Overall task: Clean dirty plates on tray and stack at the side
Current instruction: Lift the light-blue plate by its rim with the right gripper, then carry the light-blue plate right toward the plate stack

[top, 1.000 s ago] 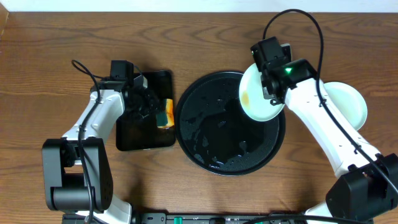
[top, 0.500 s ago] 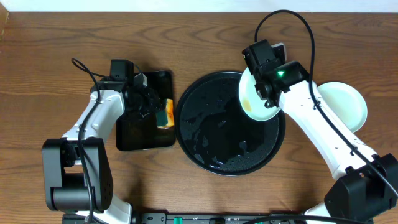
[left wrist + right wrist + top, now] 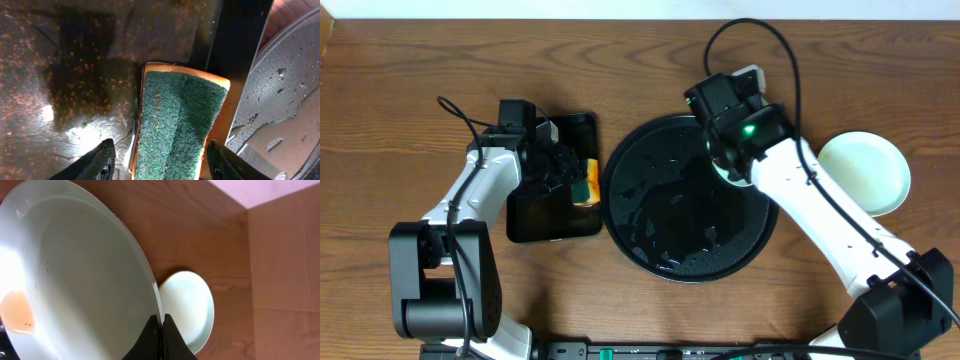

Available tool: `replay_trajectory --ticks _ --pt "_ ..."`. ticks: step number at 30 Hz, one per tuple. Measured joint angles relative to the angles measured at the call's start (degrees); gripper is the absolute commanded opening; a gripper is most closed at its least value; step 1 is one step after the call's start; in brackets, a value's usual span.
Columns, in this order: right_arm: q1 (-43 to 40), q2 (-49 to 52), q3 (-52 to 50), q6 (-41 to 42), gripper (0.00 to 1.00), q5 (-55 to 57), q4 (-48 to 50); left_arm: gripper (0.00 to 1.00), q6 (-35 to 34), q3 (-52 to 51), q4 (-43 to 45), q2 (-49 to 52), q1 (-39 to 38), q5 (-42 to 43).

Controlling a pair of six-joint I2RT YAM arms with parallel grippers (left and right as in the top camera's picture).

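Smeared plate [image 3: 75, 280], pale, with an orange-brown patch near its edge: pinched at the rim by the closed right gripper [image 3: 160, 325] and held above the far right part of the wet round black tray [image 3: 650, 200]. Second plate [image 3: 865, 172], pale, no smear visible: on the wooden table [image 3: 420, 70] right of that tray. Green-topped sponge [image 3: 175, 120]: lying at the rectangular black tray's [image 3: 75, 60] right edge, between the spread fingers of the left gripper [image 3: 162, 160].
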Motion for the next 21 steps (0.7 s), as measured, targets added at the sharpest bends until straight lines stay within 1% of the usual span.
replay_trajectory --ticks 8,16,21 --pt "2.38 0.00 0.00 -0.26 0.01 1.33 0.39 0.60 0.20 -0.42 0.22 0.00 -0.02 0.24" --pt "3.34 0.00 0.00 -0.44 0.01 2.14 0.55 0.60 0.44 -2.14 1.79 0.00 -0.11 0.39" --pt "4.55 0.00 0.00 -0.44 0.01 2.58 0.61 0.58 0.50 -3.48 3.89 0.00 -1.25 0.42"
